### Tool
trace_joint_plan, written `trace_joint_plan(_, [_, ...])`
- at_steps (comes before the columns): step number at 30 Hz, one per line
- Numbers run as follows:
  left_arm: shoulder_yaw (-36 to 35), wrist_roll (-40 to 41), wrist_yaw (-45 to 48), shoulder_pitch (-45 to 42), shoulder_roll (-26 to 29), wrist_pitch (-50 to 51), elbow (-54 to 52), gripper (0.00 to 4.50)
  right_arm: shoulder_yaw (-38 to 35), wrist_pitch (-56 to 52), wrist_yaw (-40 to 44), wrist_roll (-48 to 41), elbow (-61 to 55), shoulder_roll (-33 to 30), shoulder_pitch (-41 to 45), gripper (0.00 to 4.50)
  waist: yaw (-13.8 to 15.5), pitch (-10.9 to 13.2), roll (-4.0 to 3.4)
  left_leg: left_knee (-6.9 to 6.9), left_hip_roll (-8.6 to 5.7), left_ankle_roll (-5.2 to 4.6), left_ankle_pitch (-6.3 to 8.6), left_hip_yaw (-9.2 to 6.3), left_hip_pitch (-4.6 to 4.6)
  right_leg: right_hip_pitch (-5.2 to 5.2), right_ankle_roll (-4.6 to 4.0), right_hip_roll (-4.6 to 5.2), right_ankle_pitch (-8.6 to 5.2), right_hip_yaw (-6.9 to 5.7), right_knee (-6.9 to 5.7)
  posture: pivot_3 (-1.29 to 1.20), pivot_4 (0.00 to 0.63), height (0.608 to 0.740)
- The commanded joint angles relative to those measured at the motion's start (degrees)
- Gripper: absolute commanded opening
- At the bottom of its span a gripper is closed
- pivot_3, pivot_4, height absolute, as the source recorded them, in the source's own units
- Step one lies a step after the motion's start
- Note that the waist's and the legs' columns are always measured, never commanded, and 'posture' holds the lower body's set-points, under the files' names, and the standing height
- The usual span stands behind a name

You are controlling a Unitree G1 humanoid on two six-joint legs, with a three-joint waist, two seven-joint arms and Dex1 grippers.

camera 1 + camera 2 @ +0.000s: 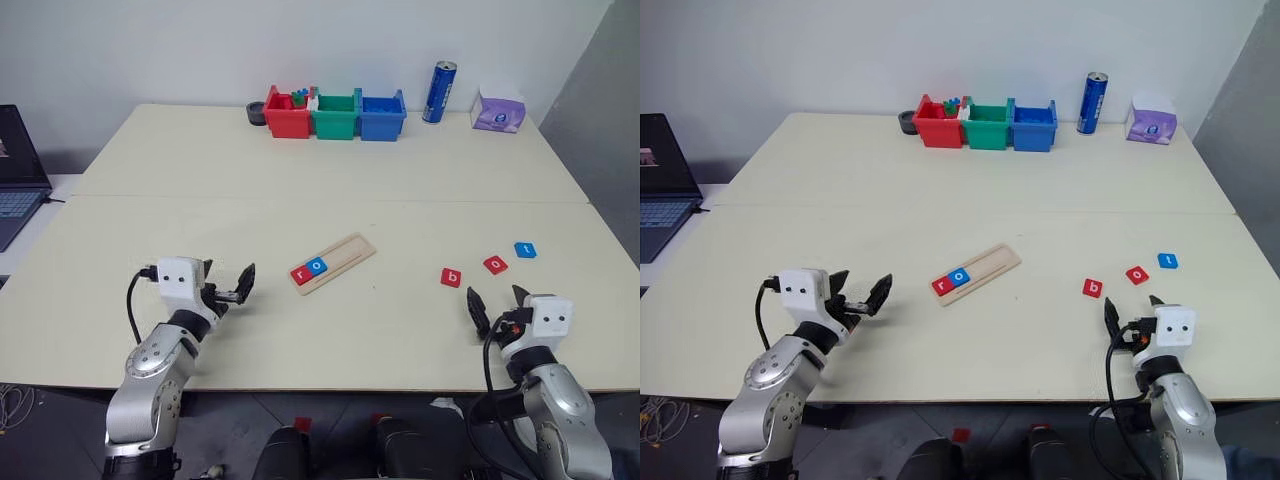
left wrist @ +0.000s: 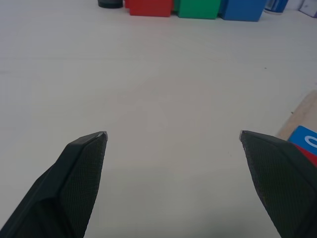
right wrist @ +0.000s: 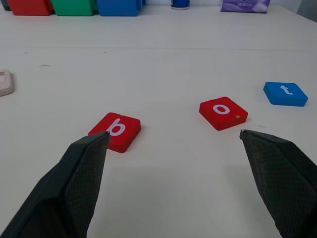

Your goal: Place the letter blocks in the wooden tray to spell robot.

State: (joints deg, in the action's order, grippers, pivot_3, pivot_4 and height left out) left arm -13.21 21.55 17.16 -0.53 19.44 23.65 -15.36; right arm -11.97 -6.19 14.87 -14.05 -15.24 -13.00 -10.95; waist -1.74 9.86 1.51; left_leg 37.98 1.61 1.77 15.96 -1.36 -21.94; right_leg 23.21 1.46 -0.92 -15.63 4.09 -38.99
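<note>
1. Pale wooden tray (image 1: 334, 262) lies near the middle of the table (image 1: 300, 180), its long axis running on a slant from near-left to far-right; a red "r" tile (image 1: 300, 273) and a blue "o" tile (image 1: 316, 266) already sit side by side at its near-left end, and the rest of the groove is bare
2. Three loose tiles lie well to the right of the tray in a slanted row: red "b" tile (image 3: 115, 131), red "o" tile (image 3: 223, 112), blue "t" tile (image 3: 285, 93), each apart from its neighbour
3. Right gripper (image 1: 493, 305) hovers just short of these tiles with its fingers spread wide and holding nothing; the "b", judged the next letter needed, lies just ahead of its left finger (image 3: 74, 183), the nearest of the three
4. Left gripper (image 1: 232, 284) rests left of the tray, fingers wide and empty, well apart from the loose tiles, so the right arm looks the natural one to pick up the "b" and carry it leftward to the tray
</note>
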Motion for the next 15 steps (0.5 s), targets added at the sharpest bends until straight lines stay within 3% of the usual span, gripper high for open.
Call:
trace_joint_plan(1, [-0.5, 0.7, 1.9, -1.3, 1.6, 0.3, -0.3, 4.5, 0.5, 2.0, 0.7, 0.5, -0.7, -0.2, 0.0, 4.46, 0.0, 0.0, 0.0, 0.0, 0.0, 0.0, 0.0, 0.0, 0.0, 0.0, 0.0, 0.0, 0.0, 0.0, 0.0, 0.0, 0.15, 0.74])
trace_joint_plan(10, [3.4, 0.7, 14.4, -4.1, 5.7, -3.4, 3.3, 4.5, 3.2, 3.0, 4.3, 0.9, -1.8, -1.5, -0.8, 4.46, 0.0, 0.0, 0.0, 0.0, -0.02, 0.0, 0.0, 0.03, -0.01, 0.0, -0.01, 0.0, -0.01, -0.02, 0.0, 0.0, 0.15, 0.74])
trace_joint_plan(14, [7.2, -1.5, 19.4, -8.3, 8.5, -4.3, 8.0, 4.5, 7.0, -0.9, 11.5, -2.3, -6.1, -5.2, -2.2, 4.46, 0.0, 0.0, -0.02, 0.0, -0.02, 0.0, 0.0, 0.04, 0.0, 0.0, -0.01, -0.02, -0.01, -0.03, 0.0, 0.0, 0.15, 0.74])
trace_joint_plan(15, [8.7, -2.1, 20.9, -10.3, 9.0, -4.2, 9.8, 4.5, 9.4, -4.7, 15.7, -4.4, -9.3, -8.6, -3.0, 4.46, 0.0, 0.0, -0.04, 0.01, -0.04, 0.0, 0.0, 0.04, 0.0, 0.0, -0.01, -0.02, -0.01, -0.03, 0.0, 0.0, 0.15, 0.74])
